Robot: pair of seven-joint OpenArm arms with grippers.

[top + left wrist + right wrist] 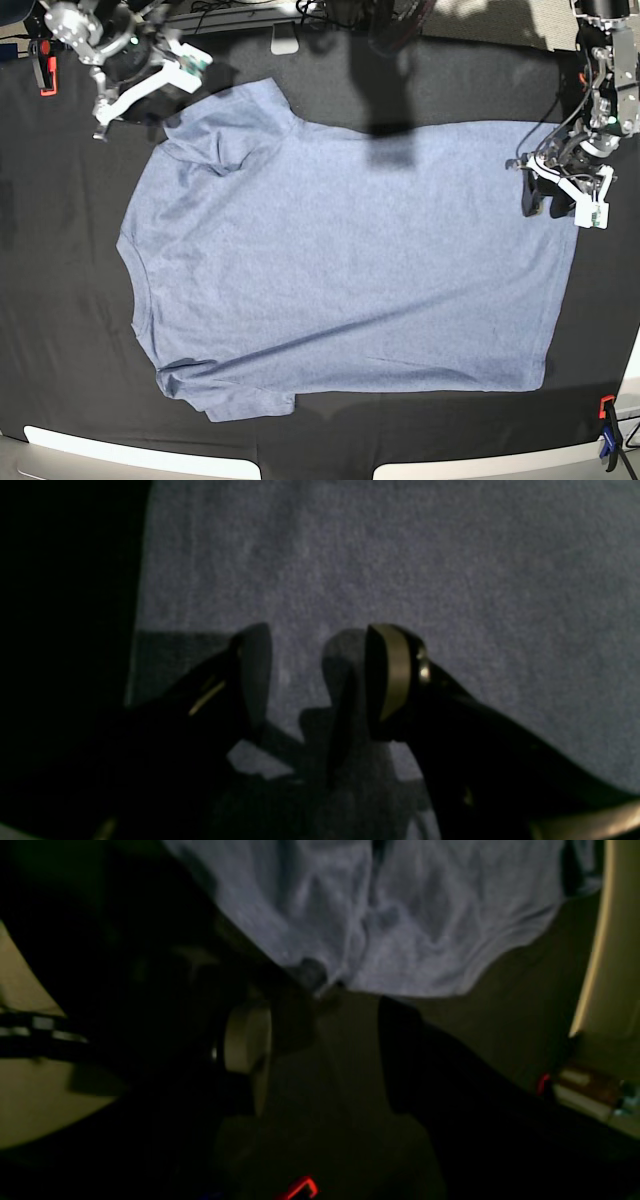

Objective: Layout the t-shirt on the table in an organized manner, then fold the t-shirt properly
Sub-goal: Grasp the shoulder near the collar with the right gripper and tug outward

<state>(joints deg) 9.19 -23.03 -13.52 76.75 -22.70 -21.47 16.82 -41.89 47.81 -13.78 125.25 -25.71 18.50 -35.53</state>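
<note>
Fabric of the t-shirt (340, 270) lies spread on the counter (60, 300), ready for folding; left end effector (320, 680) over its hem and right end effector (325, 1055) by a sleeve gape empty.

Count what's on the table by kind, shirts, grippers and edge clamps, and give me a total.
T-shirt: 1
Grippers, left gripper and right gripper: 2
Orange clamps at the table edges, one far, one near: 2
Total: 5
</note>
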